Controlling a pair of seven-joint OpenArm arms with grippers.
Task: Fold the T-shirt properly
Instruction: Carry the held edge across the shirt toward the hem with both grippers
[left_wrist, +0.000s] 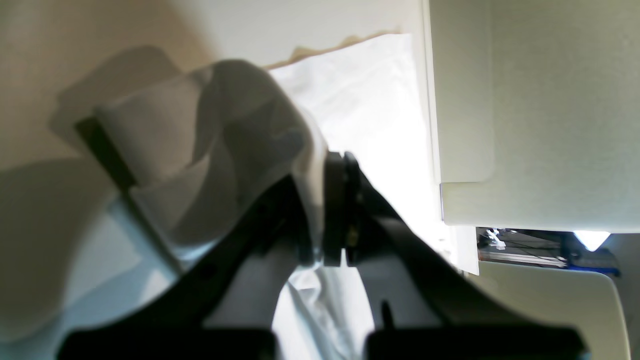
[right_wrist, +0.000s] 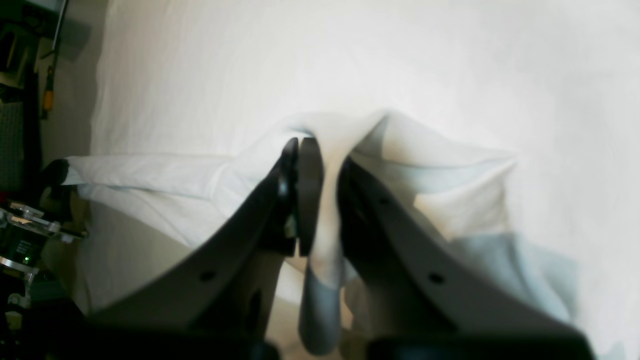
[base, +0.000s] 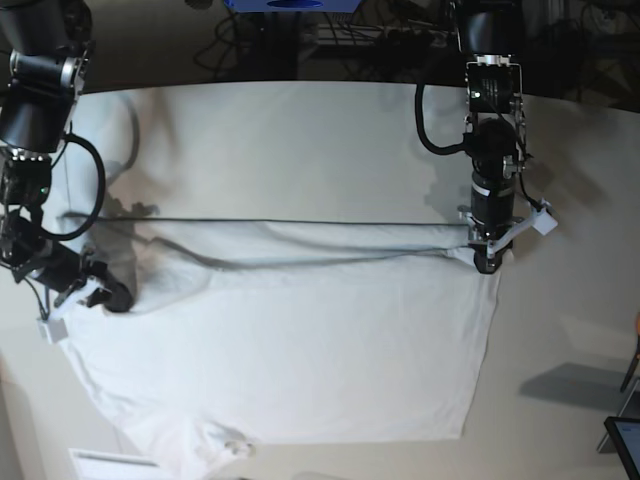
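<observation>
— Two claws, each clamped on cloth. Where is the large plain white cotton T-shirt (base: 290, 340)?

— Spread across the off-white surface (base: 580, 180) in the base view, filling the middle and lower frame, its upper edge pulled into a taut fold line between the arms.

— And the left claw (base: 487, 262)?

— At centre right, pinched tight on that edge.

— The right claw (base: 112, 298)?

— At the left edge, likewise closed on a bunched fold of fabric.

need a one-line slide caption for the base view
Both tools, left and right, shut on opposite corners of the white T-shirt, stretching its lifted edge taut across the off-white table.
</observation>
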